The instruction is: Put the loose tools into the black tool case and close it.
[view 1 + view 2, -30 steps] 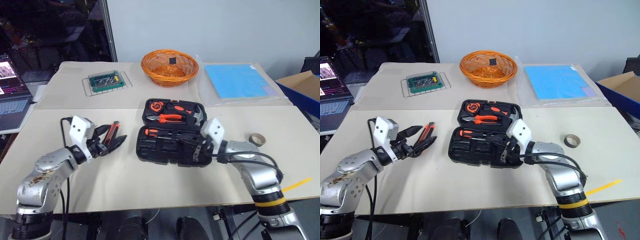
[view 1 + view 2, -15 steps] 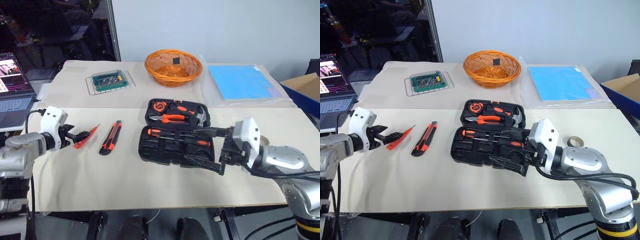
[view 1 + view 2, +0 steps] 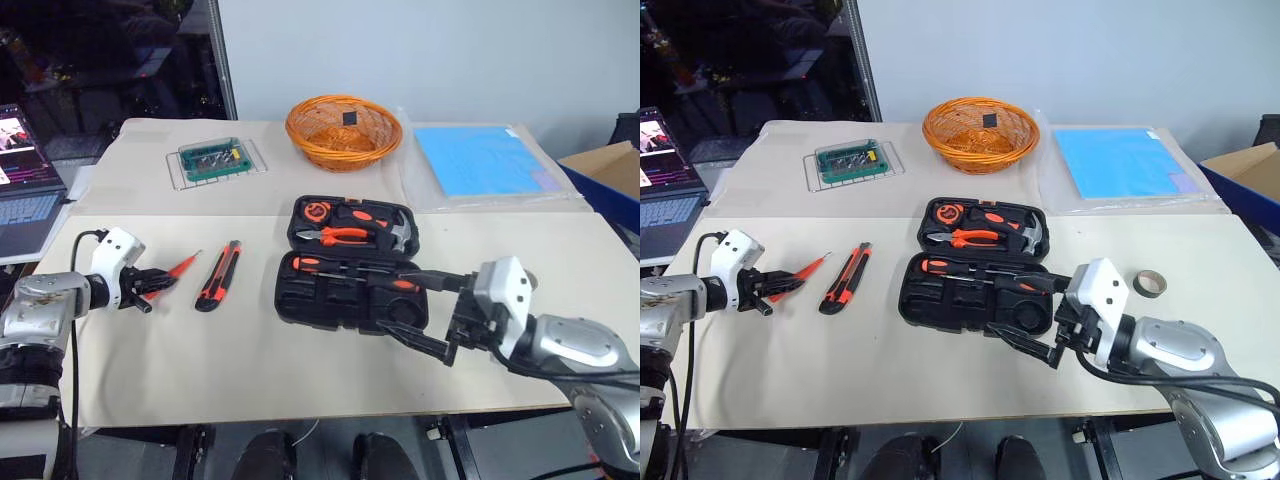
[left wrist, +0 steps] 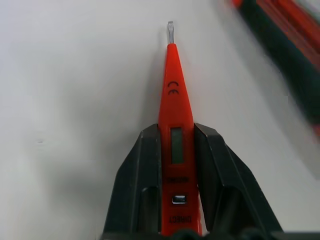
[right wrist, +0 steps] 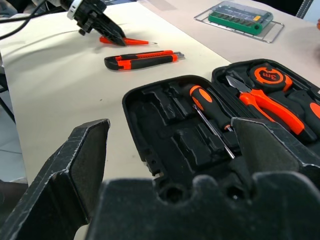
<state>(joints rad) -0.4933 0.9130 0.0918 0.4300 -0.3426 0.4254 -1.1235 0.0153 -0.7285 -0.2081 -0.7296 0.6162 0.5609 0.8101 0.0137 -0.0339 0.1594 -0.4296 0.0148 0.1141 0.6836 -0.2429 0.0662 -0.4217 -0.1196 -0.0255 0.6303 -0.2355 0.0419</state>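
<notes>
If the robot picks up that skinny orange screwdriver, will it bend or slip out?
The orange screwdriver looks like hard plastic, so it probably stays stiff. It is thin and tapered, so it might slide forward between the left gripper fingers. It likely weighs little.

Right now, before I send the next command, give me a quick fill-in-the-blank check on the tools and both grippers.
1. The left gripper is shut on the slim orange ____.
2. The utility knife lies on the table between that tool and the ____.
3. The right gripper, by the black tool case, stands ____.
4. The tape roll lies ____ the case.

Missing words: screwdriver; black tool case; open; outside
</notes>
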